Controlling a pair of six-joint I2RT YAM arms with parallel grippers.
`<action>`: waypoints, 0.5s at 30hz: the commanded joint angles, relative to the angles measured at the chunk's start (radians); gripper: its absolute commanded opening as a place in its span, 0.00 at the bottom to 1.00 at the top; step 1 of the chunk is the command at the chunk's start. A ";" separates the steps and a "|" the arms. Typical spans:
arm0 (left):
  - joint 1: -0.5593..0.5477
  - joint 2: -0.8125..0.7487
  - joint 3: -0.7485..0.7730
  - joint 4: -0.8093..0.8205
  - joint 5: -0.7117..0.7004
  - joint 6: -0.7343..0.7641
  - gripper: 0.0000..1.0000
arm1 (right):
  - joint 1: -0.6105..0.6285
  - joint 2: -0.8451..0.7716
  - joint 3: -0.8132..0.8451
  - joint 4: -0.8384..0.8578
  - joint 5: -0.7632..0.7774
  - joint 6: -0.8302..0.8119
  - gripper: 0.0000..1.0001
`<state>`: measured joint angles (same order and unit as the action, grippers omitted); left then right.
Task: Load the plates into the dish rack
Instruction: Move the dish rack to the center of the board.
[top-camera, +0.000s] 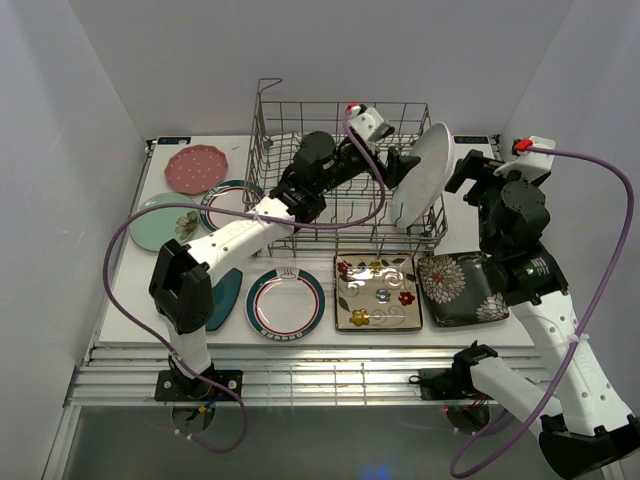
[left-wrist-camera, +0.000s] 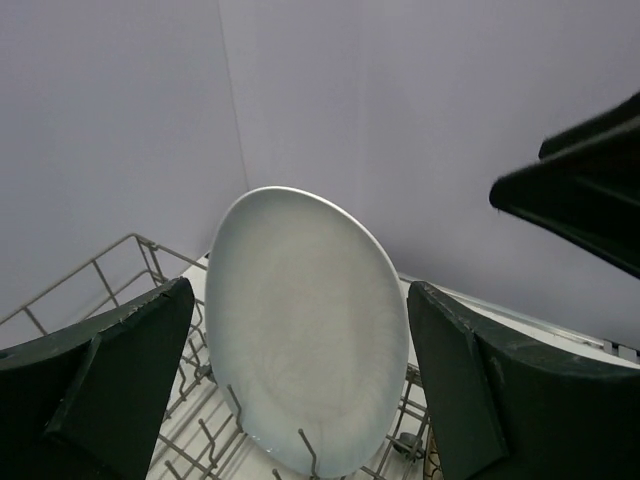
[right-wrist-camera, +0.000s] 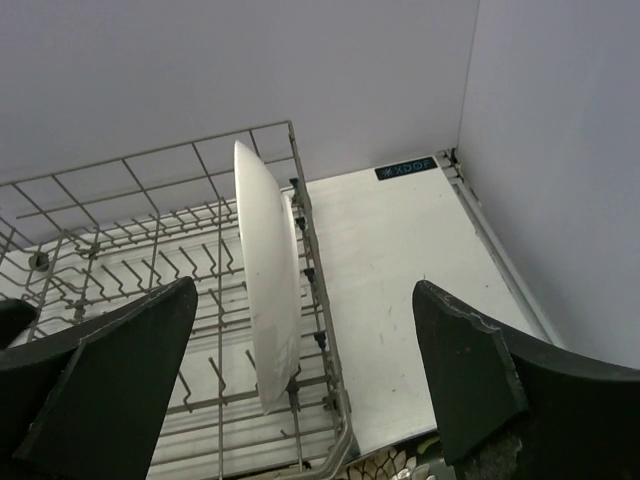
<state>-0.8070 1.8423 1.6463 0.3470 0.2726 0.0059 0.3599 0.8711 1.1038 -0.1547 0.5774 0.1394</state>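
A small dark label (right-wrist-camera: 405, 168) is lying flat on the white table (right-wrist-camera: 400, 300) in the upper right of the right wrist view, just beyond the far corner of the dish rack (right-wrist-camera: 130, 270), and its pale letters are appearing to read "XDOF". In the top view, a similar dark strip (top-camera: 172, 140) is sitting at the table's upper-left corner, but it is showing too small to read.

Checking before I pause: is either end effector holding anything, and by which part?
Nothing: left end effector and right end effector are open; the white oval plate stands in the grey wire dish rack.
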 joint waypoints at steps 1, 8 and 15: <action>0.044 -0.106 -0.043 0.006 0.001 -0.040 0.98 | -0.004 -0.030 -0.038 -0.031 -0.034 0.074 0.93; 0.080 -0.231 -0.120 -0.058 -0.084 0.023 0.98 | -0.004 -0.113 -0.200 -0.043 -0.044 0.135 0.74; 0.101 -0.327 -0.131 -0.210 -0.271 0.106 0.98 | -0.007 -0.107 -0.308 -0.065 -0.056 0.186 0.72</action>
<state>-0.7193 1.5951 1.5063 0.2260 0.1085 0.0669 0.3595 0.7673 0.8204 -0.2363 0.5278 0.2798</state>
